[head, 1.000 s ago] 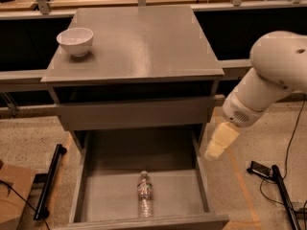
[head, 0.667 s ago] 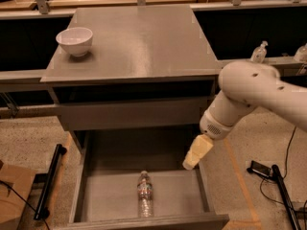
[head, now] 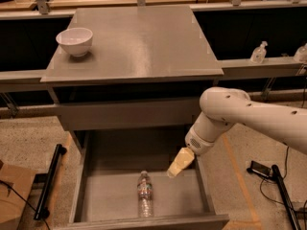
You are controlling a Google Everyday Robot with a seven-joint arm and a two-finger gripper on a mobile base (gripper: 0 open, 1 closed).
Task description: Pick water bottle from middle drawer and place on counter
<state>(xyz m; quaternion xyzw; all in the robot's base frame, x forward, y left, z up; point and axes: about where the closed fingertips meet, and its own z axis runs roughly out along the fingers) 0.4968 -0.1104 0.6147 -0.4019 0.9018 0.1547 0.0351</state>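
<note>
You see the middle drawer (head: 108, 193) pulled open under the grey cabinet. The water bottle (head: 144, 198) lies on its flat floor, near the front wall and about in the middle, with the white cap pointing to the back. The gripper (head: 173, 170) hangs over the right part of the drawer, just beside the bottle's cap end but apart from it, and it points down and to the left. You cannot tell if it is open or closed; it has nothing in it. The white arm (head: 249, 116) comes in from the right. On the counter (head: 144, 42) a white bowl (head: 75, 41) stands near the left edge.
</note>
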